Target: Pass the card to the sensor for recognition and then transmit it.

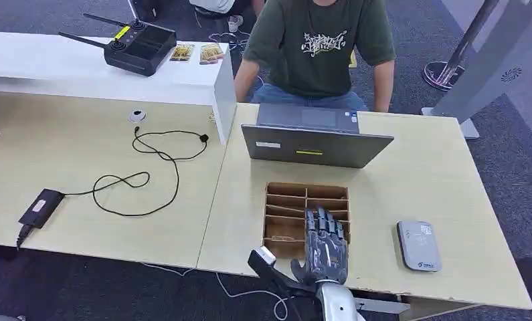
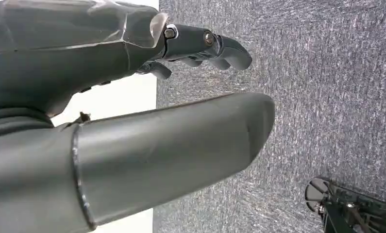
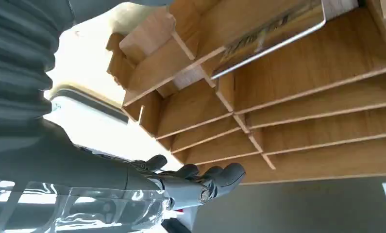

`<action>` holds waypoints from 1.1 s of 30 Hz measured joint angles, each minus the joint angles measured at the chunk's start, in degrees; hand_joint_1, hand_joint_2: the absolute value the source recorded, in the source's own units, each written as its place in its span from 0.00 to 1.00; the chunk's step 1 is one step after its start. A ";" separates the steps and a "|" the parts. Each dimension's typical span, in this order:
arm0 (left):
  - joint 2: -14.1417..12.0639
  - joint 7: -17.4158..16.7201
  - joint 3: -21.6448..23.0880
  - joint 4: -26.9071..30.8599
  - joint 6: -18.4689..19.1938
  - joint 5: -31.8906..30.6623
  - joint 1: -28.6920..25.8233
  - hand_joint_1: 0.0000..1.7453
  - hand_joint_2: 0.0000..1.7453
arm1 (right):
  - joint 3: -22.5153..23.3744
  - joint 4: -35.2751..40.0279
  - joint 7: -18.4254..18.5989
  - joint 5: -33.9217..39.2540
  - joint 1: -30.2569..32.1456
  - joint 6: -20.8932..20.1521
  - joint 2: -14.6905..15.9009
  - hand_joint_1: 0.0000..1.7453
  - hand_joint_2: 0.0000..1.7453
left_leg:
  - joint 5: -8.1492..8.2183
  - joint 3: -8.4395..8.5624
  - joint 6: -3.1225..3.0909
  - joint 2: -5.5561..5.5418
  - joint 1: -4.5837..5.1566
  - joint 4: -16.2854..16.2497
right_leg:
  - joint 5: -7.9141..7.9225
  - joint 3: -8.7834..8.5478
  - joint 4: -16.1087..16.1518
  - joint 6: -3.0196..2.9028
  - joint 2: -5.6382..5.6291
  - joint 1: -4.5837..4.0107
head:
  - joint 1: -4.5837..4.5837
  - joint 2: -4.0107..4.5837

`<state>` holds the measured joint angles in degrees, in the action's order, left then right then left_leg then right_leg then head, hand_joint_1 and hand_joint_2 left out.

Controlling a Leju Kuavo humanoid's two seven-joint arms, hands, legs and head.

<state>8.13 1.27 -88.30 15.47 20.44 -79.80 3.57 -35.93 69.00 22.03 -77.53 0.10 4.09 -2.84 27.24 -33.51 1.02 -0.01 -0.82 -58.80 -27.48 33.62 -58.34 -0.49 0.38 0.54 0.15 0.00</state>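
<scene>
Right hand [image 1: 325, 246] hovers at the near edge of the table [image 1: 444, 180], palm down over the near right part of the wooden slotted rack [image 1: 306, 200], fingers extended and slightly apart, holding nothing. In the right wrist view, a card [image 3: 271, 34] stands leaning in one rack slot, apart from the hand's fingertips [image 3: 229, 174]; which slot cannot be told. Left hand [image 2: 132, 121] hangs over grey carpet [image 2: 327, 97] beside a white panel edge, fingers loosely curled, holding nothing. Right of the rack, near the table's near edge, lies the grey sensor [image 1: 419, 245], well apart from the hand. Beyond the rack stands an open laptop [image 1: 314, 142]. Farthest, a person [image 1: 316, 47] sits behind the table.
</scene>
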 joint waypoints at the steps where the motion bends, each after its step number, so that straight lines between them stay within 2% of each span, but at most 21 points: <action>1: 0.00 0.02 0.00 0.00 -0.02 0.00 -0.02 0.00 0.00 | -0.19 0.43 0.13 -0.11 0.08 0.04 0.13 0.00 1.00 | 0.00 0.00 0.00 0.00 0.00 0.00 | 0.00 0.00 0.00 0.00 0.00 0.00 | 0.00 0.00; 17: -0.11 0.28 0.00 0.00 0.17 -0.53 -0.02 0.00 0.00 | -3.83 0.37 -1.71 3.50 -1.00 3.28 1.73 0.00 1.00 | 0.00 0.00 0.00 0.02 0.00 0.00 | 0.00 0.00 0.00 0.00 -0.02 0.00 | -0.02 0.00; 23: -0.17 0.59 0.00 0.00 0.17 -0.59 -0.02 0.00 0.00 | -4.72 -1.31 -3.04 4.15 -1.81 5.18 1.75 0.00 1.00 | 0.00 0.00 0.00 0.02 0.00 0.00 | 0.00 0.00 0.00 0.00 -0.02 0.00 | -0.02 0.00; 33: -0.20 0.81 0.00 0.00 0.33 -0.15 -0.06 0.00 0.00 | -6.21 -4.94 -4.31 4.31 -3.45 5.51 1.73 0.00 1.00 | 0.00 0.00 0.00 0.02 0.00 0.00 | 0.00 0.00 0.00 0.00 -0.02 0.00 | -0.02 0.00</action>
<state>7.93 2.08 -88.30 15.47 20.76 -79.95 3.51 -42.14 64.06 17.73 -73.22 -3.34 9.60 -1.11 27.24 -33.51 1.02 0.01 -0.82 -58.80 -27.47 33.62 -58.35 -0.49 0.36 0.54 0.13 0.00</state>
